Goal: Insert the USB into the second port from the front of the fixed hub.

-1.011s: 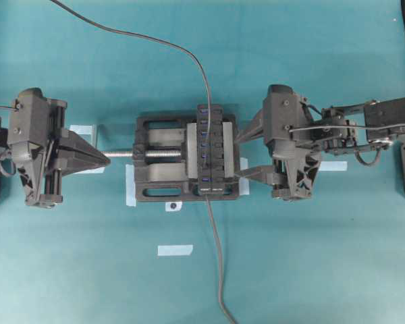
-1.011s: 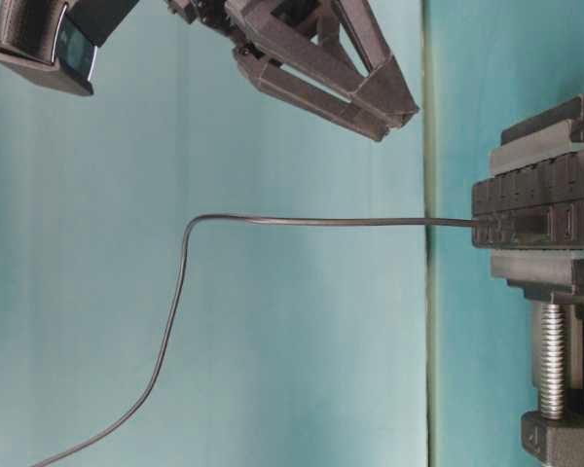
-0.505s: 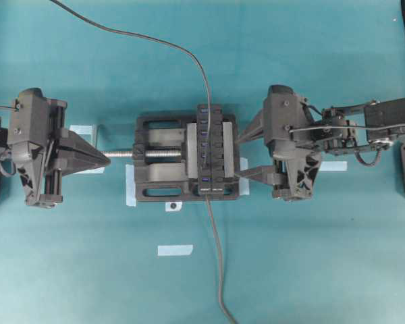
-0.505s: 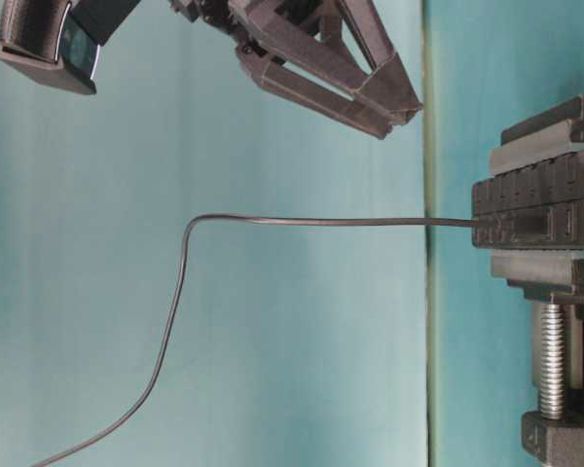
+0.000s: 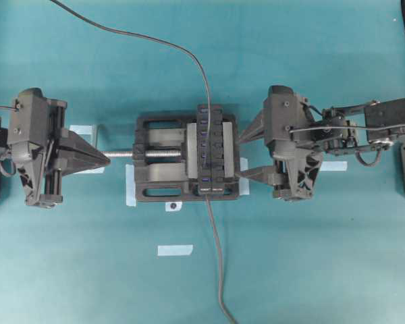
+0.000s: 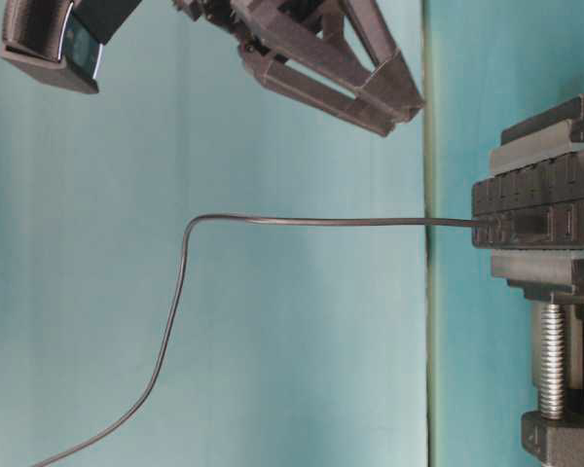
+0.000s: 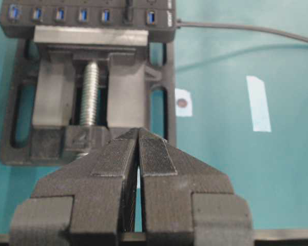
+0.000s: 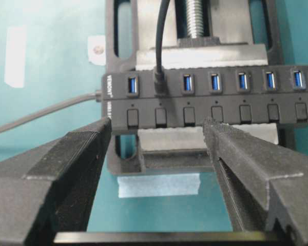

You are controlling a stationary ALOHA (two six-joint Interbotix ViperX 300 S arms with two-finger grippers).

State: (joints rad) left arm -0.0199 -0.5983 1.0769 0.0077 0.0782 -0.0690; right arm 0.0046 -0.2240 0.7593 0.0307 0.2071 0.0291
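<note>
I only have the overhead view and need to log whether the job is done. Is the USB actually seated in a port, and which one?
Observer: In the right wrist view the USB stands plugged into the fixed hub, in the second port from its labelled end. The other six ports show bare blue.
Operator: Is the right tool holding anything?
Observer: No. The right tool is open, with nothing gripped between its fingers.
Operator: And the left?
Observer: The left wrist view shows the left tool shut, pads together and empty, facing the vise.
</note>
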